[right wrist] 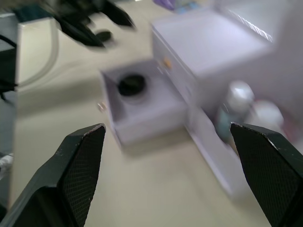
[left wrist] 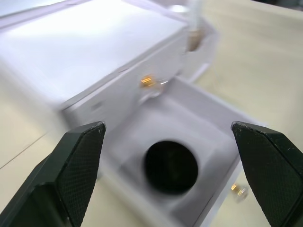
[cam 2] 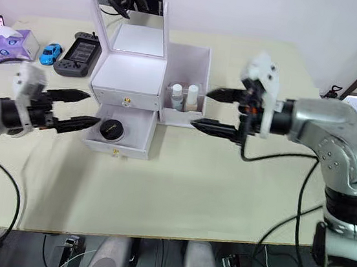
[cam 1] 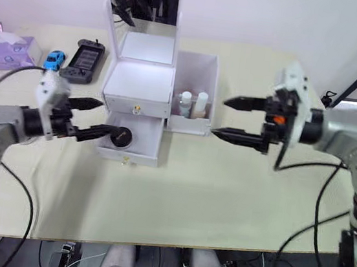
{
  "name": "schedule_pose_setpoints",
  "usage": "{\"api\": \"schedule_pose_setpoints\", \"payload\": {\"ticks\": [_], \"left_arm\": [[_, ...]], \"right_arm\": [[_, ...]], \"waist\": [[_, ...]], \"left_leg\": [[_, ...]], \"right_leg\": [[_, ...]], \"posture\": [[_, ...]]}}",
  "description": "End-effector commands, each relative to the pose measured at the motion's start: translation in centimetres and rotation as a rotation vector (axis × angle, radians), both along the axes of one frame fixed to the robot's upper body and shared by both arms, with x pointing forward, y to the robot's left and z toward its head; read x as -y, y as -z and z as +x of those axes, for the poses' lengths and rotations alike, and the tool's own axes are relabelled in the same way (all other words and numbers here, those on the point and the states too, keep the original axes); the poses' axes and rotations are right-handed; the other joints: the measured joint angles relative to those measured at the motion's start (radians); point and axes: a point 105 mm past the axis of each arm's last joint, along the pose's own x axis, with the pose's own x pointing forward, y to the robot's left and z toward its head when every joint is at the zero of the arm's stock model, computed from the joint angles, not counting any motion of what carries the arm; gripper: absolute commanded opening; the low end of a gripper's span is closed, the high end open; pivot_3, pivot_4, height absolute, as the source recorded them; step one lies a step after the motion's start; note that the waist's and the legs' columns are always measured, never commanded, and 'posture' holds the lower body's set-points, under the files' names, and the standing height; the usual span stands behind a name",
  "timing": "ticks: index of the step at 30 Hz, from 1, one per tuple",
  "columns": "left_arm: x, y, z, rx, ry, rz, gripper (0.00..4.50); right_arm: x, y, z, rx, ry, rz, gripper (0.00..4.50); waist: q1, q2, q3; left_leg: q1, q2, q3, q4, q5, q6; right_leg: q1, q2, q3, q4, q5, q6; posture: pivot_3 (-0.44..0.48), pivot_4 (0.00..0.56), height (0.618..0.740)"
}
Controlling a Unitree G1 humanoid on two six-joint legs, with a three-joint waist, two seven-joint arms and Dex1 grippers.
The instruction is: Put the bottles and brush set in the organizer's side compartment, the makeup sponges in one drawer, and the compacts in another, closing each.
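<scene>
The white organizer [cam 1: 139, 80] stands mid-table with its mirror upright. Its upper drawer is closed. The lower drawer [cam 1: 144, 144] is pulled out and holds one black compact [cam 1: 121, 136], also seen as compact [left wrist: 170, 166]. Two white-capped bottles [cam 1: 193, 104] stand upright in the side compartment [cam 1: 203, 63]. My left gripper [cam 1: 107, 117] is open and empty at the open drawer's left side, its lower finger close to the compact. My right gripper [cam 1: 219, 117] is open and empty just right of the side compartment. The brush set is partly in view behind the bottles, and the makeup sponges are out of view.
A purple tissue box [cam 1: 12, 51], a blue toy car [cam 1: 54, 60] and a black handheld console [cam 1: 85, 60] sit at the table's far left. The table's front edge [cam 1: 152, 244] runs below the arms.
</scene>
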Motion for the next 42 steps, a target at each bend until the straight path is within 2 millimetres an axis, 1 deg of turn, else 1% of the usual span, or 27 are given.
{"api": "schedule_pose_setpoints", "payload": {"ticks": [1, 2, 3, 4, 6, 7, 8, 9, 12, 15, 16, 17, 18, 19, 20, 22, 25, 27, 28, 30, 32, 33, 35, 36, 39, 42], "left_arm": [[-4.7, -1.8, -0.9, 0.099, -0.189, 0.040, 4.45], [-6.4, -1.6, -1.1, 0.101, -0.254, 0.056, 4.45], [-7.4, -1.5, -1.4, 0.103, -0.295, 0.068, 4.45], [-9.5, -1.0, -1.9, 0.097, -0.373, 0.075, 4.45], [-12.6, 0.1, -3.4, 0.071, -0.474, 0.098, 4.45], [-13.8, 0.7, -4.1, 0.057, -0.518, 0.097, 4.45], [-14.9, 1.3, -4.9, 0.047, -0.554, 0.101, 4.45], [-15.6, 1.8, -5.5, 0.039, -0.573, 0.100, 4.45], [-17.4, 3.7, -7.4, 0.001, -0.636, 0.102, 4.45], [-18.9, 4.4, -8.4, 0.002, -0.709, 0.083, 4.45], [-19.4, 4.6, -8.6, 0.005, -0.735, 0.074, 4.45], [-19.8, 4.8, -8.9, 0.008, -0.761, 0.068, 4.45], [-20.0, 5.0, -9.1, 0.007, -0.779, 0.069, 4.45], [-20.1, 5.2, -9.2, 0.009, -0.786, 0.065, 4.45], [-20.1, 5.3, -9.3, 0.009, -0.789, 0.055, 4.45], [-20.0, 5.5, -9.3, 0.005, -0.789, 0.047, 4.45], [-19.7, 5.9, -9.3, 0.000, -0.785, 0.043, 4.45], [-19.5, 6.2, -9.0, 0.001, -0.782, 0.034, 4.45], [-19.4, 6.3, -8.9, -0.001, -0.778, 0.038, 4.45], [-19.0, 6.4, -8.6, -0.007, -0.768, 0.059, 4.45], [-18.6, 6.2, -8.2, 0.004, -0.756, 0.077, 4.45], [-18.5, 6.1, -8.0, 0.009, -0.753, 0.079, 4.45], [-18.2, 5.9, -7.2, -0.005, -0.786, 0.059, 4.45], [-17.5, 5.7, -6.7, -0.006, -0.774, 0.044, 4.45], [-15.9, 5.6, -5.5, -0.025, -0.745, 0.063, 4.45], [-14.6, 5.5, -4.4, -0.048, -0.740, 0.064, 4.45]], "right_arm": [[3.3, 0.0, 1.1, 0.095, 0.071, -0.006, 4.50], [4.1, 0.4, 1.4, 0.099, 0.097, -0.002, 4.50], [4.6, 0.7, 1.6, 0.105, 0.112, 0.000, 4.50], [5.7, 1.3, 1.9, 0.108, 0.151, -0.015, 4.50], [7.7, 2.8, 2.4, 0.073, 0.226, -0.056, 4.50], [8.4, 3.2, 2.6, 0.070, 0.252, -0.056, 4.50], [8.9, 3.0, 2.8, 0.071, 0.285, -0.007, 4.50], [9.4, 3.0, 3.1, 0.065, 0.319, 0.027, 4.50], [10.4, 3.9, 3.0, 0.068, 0.340, 0.008, 4.50], [10.3, 3.8, 2.7, 0.095, 0.322, 0.019, 4.50], [10.0, 3.5, 2.5, 0.118, 0.310, 0.021, 4.50], [9.8, 3.2, 2.4, 0.137, 0.305, 0.027, 4.50], [9.8, 3.0, 2.5, 0.096, 0.320, 0.066, 4.50], [9.7, 2.9, 2.5, 0.026, 0.328, 0.117, 4.50], [9.4, 2.7, 2.4, 0.022, 0.322, 0.104, 4.50], [8.7, 2.3, 2.2, 0.052, 0.293, 0.058, 4.50], [7.4, 1.3, 1.9, 0.096, 0.245, 0.034, 4.50], [6.6, 0.1, 2.2, 0.100, 0.234, 0.103, 4.50], [6.3, -0.2, 2.2, 0.116, 0.218, 0.092, 4.50], [5.1, -0.5, 2.0, 0.114, 0.179, 0.078, 4.50], [3.4, -1.0, 1.7, 0.104, 0.120, 0.056, 4.50], [2.9, -1.1, 1.5, 0.103, 0.104, 0.048, 4.50], [-0.4, -2.6, 0.8, 0.155, -0.007, 0.025, 4.50], [-1.7, -3.1, 0.4, 0.187, -0.054, -0.002, 4.50], [-4.7, -3.8, -0.9, 0.245, -0.167, -0.083, 4.50], [-8.4, -5.1, -2.3, 0.273, -0.291, -0.081, 4.50]], "waist": [[-0.004, 0.000, 0.000], [-0.006, 0.001, 0.000], [-0.007, 0.001, 0.001], [-0.007, 0.001, 0.001], [-0.007, 0.001, 0.001], [-0.007, 0.001, 0.001], [-0.007, 0.001, 0.001], [-0.007, 0.001, 0.001], [-0.002, 0.001, 0.001], [-0.001, 0.003, 0.001], [-0.009, 0.006, 0.002], [-0.015, 0.010, 0.003], [-0.022, 0.011, 0.003], [-0.018, 0.012, 0.003], [-0.015, 0.013, 0.004], [-0.003, 0.015, 0.004], [0.003, 0.015, 0.004], [0.002, 0.015, 0.004], [0.001, 0.015, 0.004], [0.002, 0.014, 0.004], [0.001, 0.014, 0.004], [0.002, 0.014, 0.004], [0.001, 0.014, 0.004], [0.001, 0.015, 0.004], [0.000, 0.014, 0.004], [-0.001, 0.014, 0.004]], "left_leg": [[0.001, 0.000, 0.000, 0.000, 0.000, 0.000], [0.001, 0.000, 0.001, 0.000, 0.000, 0.000], [0.002, 0.000, 0.001, 0.000, 0.000, 0.000], [0.003, 0.000, 0.001, -0.001, 0.000, 0.000], [0.006, 0.001, 0.002, -0.001, 0.000, 0.000], [0.006, 0.001, 0.002, -0.001, 0.000, 0.000], [0.006, 0.001, 0.003, -0.002, 0.000, 0.000], [0.006, 0.001, 0.004, -0.002, 0.000, 0.000], [0.005, 0.001, 0.005, -0.001, 0.000, 0.000], [0.005, 0.000, 0.004, -0.002, 0.000, 0.000], [-0.003, -0.005, -0.008, -0.002, 0.000, 0.000], [-0.002, -0.009, -0.023, -0.001, 0.001, -0.001], [-0.002, -0.016, -0.036, 0.000, 0.002, 0.000], [-0.003, -0.020, -0.044, 0.001, 0.002, 0.000], [-0.003, -0.019, -0.043, 0.001, 0.003, -0.001], [-0.003, -0.018, -0.041, 0.000, 0.003, -0.001], [-0.003, -0.017, -0.040, -0.001, 0.003, -0.001], [-0.003, -0.017, -0.039, -0.001, 0.003, -0.001], [-0.003, -0.017, -0.038, -0.001, 0.003, -0.001], [-0.003, -0.017, -0.036, -0.001, 0.003, -0.001], [-0.003, -0.017, -0.035, -0.001, 0.003, -0.001], [-0.003, -0.017, -0.035, -0.001, 0.003, -0.001], [-0.004, -0.017, -0.034, -0.001, 0.003, -0.001], [-0.004, -0.017, -0.033, -0.001, 0.003, -0.001], [-0.004, -0.016, -0.033, -0.002, 0.003, -0.001], [-0.004, -0.016, -0.030, -0.002, 0.003, -0.001]], "right_leg": [[0.000, 0.000, 0.000, 0.001, 0.000, 0.000], [0.000, 0.000, 0.000, 0.001, 0.000, 0.000], [0.000, 0.000, 0.001, 0.001, 0.000, 0.000], [0.000, 0.000, 0.001, 0.002, 0.000, 0.000], [0.001, 0.001, 0.001, 0.003, -0.001, 0.001], [0.001, 0.001, 0.001, 0.003, -0.001, 0.001], [0.001, 0.001, 0.001, 0.002, -0.001, 0.001], [0.001, 0.000, 0.002, 0.002, -0.001, 0.001], [0.000, -0.001, 0.002, 0.001, 0.001, -0.001], [0.002, -0.002, 0.002, 0.001, 0.000, -0.001], [0.008, -0.010, -0.009, 0.001, -0.002, 0.002], [0.014, -0.016, -0.024, 0.001, -0.005, 0.007], [0.018, -0.020, -0.035, 0.002, -0.008, 0.009], [0.016, -0.020, -0.038, 0.002, -0.009, 0.011], [0.017, -0.019, -0.038, 0.001, -0.008, 0.010], [0.015, -0.019, -0.036, 0.002, -0.006, 0.006], [0.014, -0.018, -0.036, 0.001, -0.007, 0.003], [0.014, -0.018, -0.035, 0.001, -0.007, 0.003], [0.014, -0.018, -0.035, 0.000, -0.007, 0.003], [0.014, -0.019, -0.033, 0.000, -0.007, 0.003], [0.014, -0.019, -0.032, 0.000, -0.007, 0.003], [0.013, -0.019, -0.032, 0.000, -0.007, 0.003], [0.012, -0.019, -0.031, 0.000, -0.007, 0.003], [0.011, -0.018, -0.030, 0.001, -0.007, 0.003], [0.009, -0.018, -0.029, 0.002, -0.007, 0.003], [0.008, -0.018, -0.027, 0.002, -0.006, 0.004]], "posture": [[0.000, 0.150, 0.740], [0.000, 0.150, 0.740], [0.000, 0.150, 0.740], [0.000, 0.150, 0.740], [0.000, 0.150, 0.740], [0.000, 0.150, 0.740], [0.000, 0.150, 0.740], [0.000, 0.150, 0.740], [0.000, 0.150, 0.740], [0.000, 0.150, 0.740], [0.000, 0.150, 0.740], [0.000, 0.150, 0.740], [0.000, 0.150, 0.740], [0.000, 0.150, 0.740], [0.000, 0.150, 0.740], [0.000, 0.150, 0.740], [0.000, 0.150, 0.740], [0.000, 0.150, 0.740], [0.000, 0.150, 0.740], [0.000, 0.150, 0.740], [0.000, 0.150, 0.740], [0.000, 0.150, 0.740], [0.000, 0.150, 0.740], [0.000, 0.150, 0.740], [0.000, 0.150, 0.740], [0.000, 0.150, 0.740]]}}
